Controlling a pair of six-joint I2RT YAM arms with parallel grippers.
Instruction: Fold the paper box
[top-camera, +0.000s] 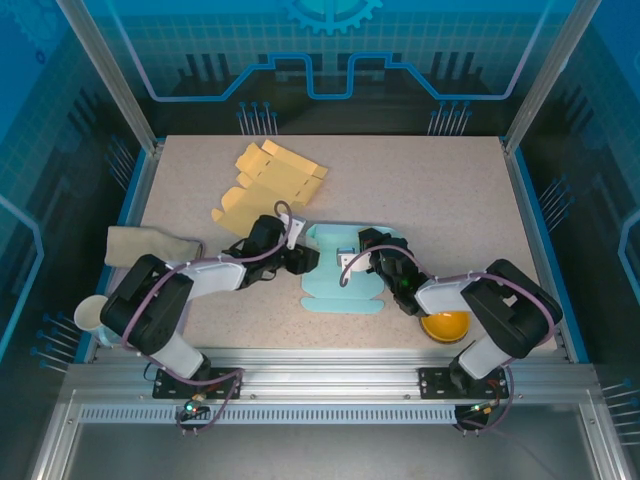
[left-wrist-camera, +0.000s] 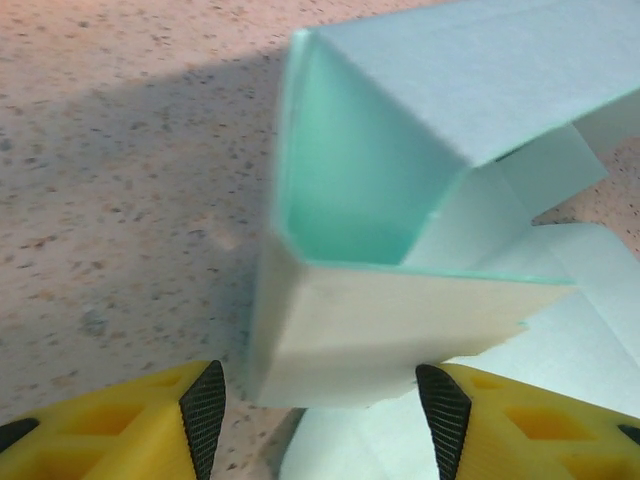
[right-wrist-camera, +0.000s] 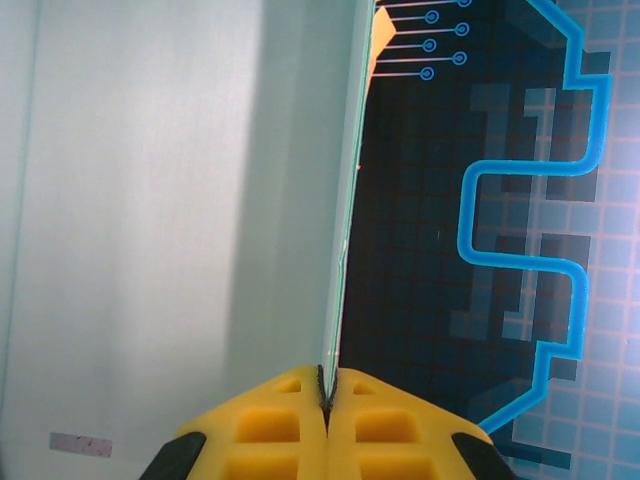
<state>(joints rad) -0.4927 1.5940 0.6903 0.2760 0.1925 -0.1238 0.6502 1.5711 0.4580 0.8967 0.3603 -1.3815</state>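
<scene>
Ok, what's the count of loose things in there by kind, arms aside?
paper boxes: 2, the teal paper box and the yellow paper box
cloth: 1
bowl: 1
cup: 1
Total: 5

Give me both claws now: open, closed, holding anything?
Left claw: open, straddling a folded wall of the paper box without gripping it.
Right claw: closed, pinching a thin panel of the paper box.
</scene>
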